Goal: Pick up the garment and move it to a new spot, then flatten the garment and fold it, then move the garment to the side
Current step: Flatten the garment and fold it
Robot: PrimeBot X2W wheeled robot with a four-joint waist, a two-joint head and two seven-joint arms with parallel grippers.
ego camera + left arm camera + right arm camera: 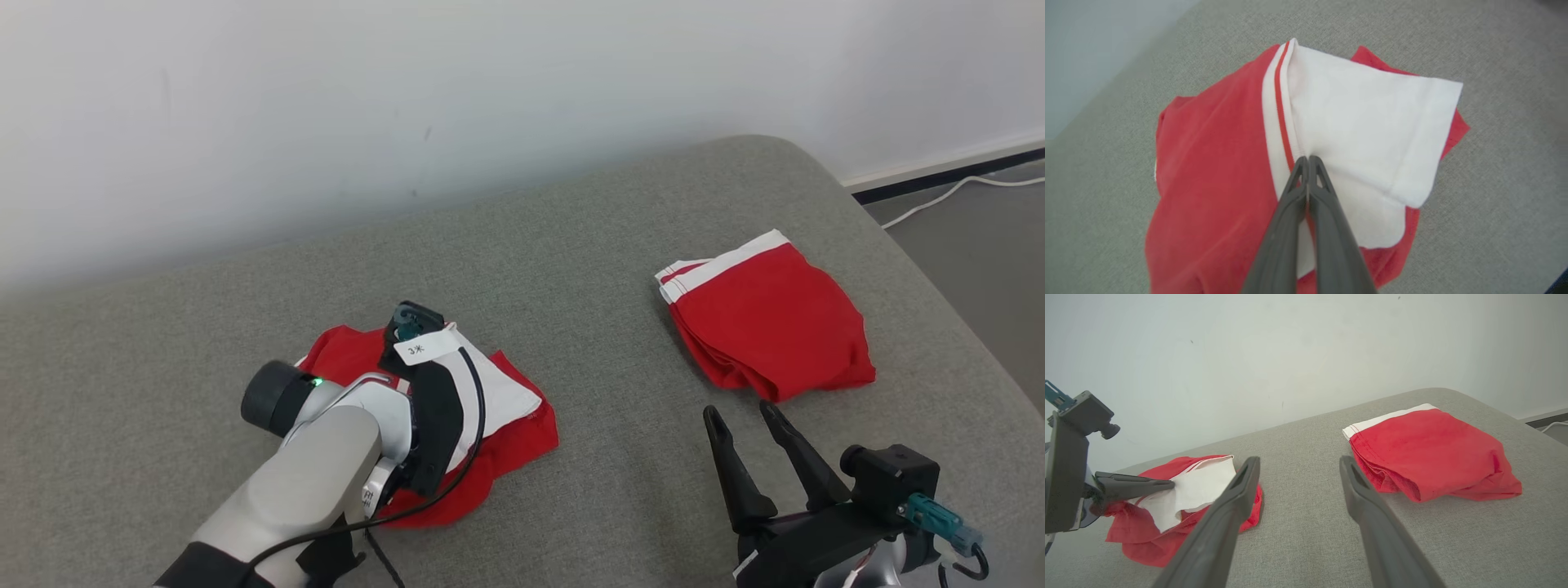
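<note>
Pinching the garment (pixel 1208 171) between closed left fingers (pixel 1284 220)

The left forearm (pixel 310 482) is pale grey and rounded, with a small green light (pixel 317 380), a white label (pixel 420 349) bearing handwriting and a thin black cable (pixel 482 408). The right gripper (pixel 740 410) has long, dark, tapered fingers and a teal connector (pixel 939 516) behind.

Clamped left pincer (pixel 1307 160), splayed right pincer (pixel 741 411).

Three views, one grey surface (pixel 571 245).
Head looks steeply down; left wrist hovers close above the crumpled garment (pixel 1208 183); right wrist looks low across it, toward the wall (pixel 1290 355).
</note>
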